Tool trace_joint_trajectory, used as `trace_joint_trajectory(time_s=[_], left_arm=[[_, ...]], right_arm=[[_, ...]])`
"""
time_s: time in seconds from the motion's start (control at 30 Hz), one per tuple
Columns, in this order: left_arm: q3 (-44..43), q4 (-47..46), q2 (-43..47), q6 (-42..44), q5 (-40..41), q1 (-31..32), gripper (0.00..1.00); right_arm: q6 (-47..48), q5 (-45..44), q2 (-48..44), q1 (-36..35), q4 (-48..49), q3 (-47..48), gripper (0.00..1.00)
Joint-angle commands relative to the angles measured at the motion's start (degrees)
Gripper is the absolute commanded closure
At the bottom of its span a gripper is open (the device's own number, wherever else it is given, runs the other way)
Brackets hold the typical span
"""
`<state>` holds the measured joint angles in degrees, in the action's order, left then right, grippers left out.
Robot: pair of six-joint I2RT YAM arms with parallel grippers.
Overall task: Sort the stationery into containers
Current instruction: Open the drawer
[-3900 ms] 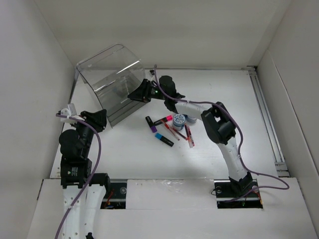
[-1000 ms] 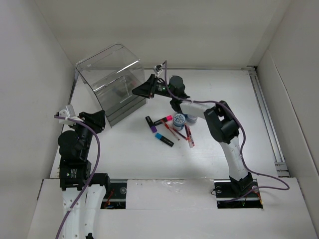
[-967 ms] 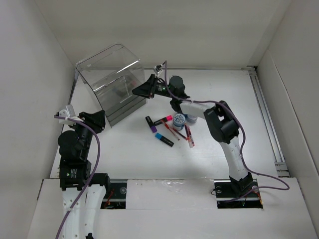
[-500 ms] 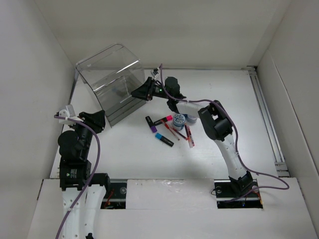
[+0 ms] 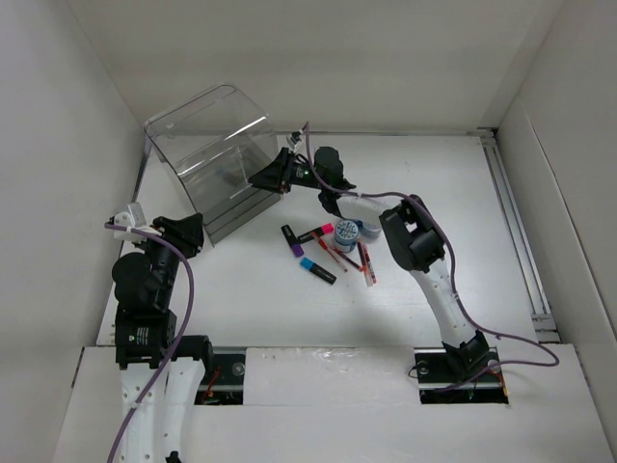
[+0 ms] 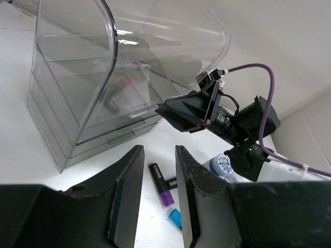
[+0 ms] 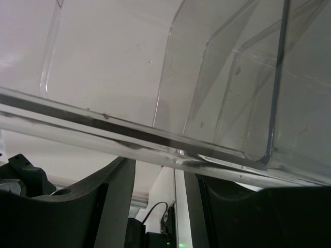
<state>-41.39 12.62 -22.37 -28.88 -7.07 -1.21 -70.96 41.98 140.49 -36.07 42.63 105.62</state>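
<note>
The clear organizer (image 5: 207,145) stands at the back left with its tall lid down. My right gripper (image 5: 258,180) is at its right front corner. In the right wrist view the open right gripper (image 7: 158,168) has the organizer's clear edge (image 7: 129,139) crossing just past its tips. The stationery lies mid-table: a purple-capped marker (image 5: 293,241), a pink-capped one (image 5: 320,231), a blue-capped one (image 5: 313,268), red pens (image 5: 366,262) and two rolls (image 5: 346,231). My left gripper (image 5: 188,231) hangs open and holds nothing, near the organizer's front left. In its own view, that gripper (image 6: 158,150) frames the purple-capped marker (image 6: 161,187).
A dark, red-tipped item (image 6: 118,93) lies inside the organizer (image 6: 62,119). White walls close in on the left, back and right. A rail (image 5: 516,222) runs along the table's right side.
My right arm has shifted a little to the left, against the organizer's corner, and the organizer has edged slightly left. The left arm has not moved.
</note>
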Motion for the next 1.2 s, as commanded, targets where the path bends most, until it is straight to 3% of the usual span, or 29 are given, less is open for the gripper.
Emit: trace_joint_trajectory(time_s=[0.0, 0.6, 1.17], left_arm=[[-1.1, -2.4, 0.1, 0.9, -0.4, 0.2, 0.73], [-0.5, -2.4, 0.7, 0.9, 0.1, 0.2, 0.73], [-0.5, -1.9, 1.2, 0.4, 0.7, 0.2, 0.73]], right_arm=[[0.6, -0.1, 0.7, -1.1, 1.5, 2.7, 0.52], [0.0, 2.6, -0.5, -1.6, 5.3, 2.6, 0.55], [-2.3, 3.6, -13.5, -1.6, 18.4, -11.4, 0.56]])
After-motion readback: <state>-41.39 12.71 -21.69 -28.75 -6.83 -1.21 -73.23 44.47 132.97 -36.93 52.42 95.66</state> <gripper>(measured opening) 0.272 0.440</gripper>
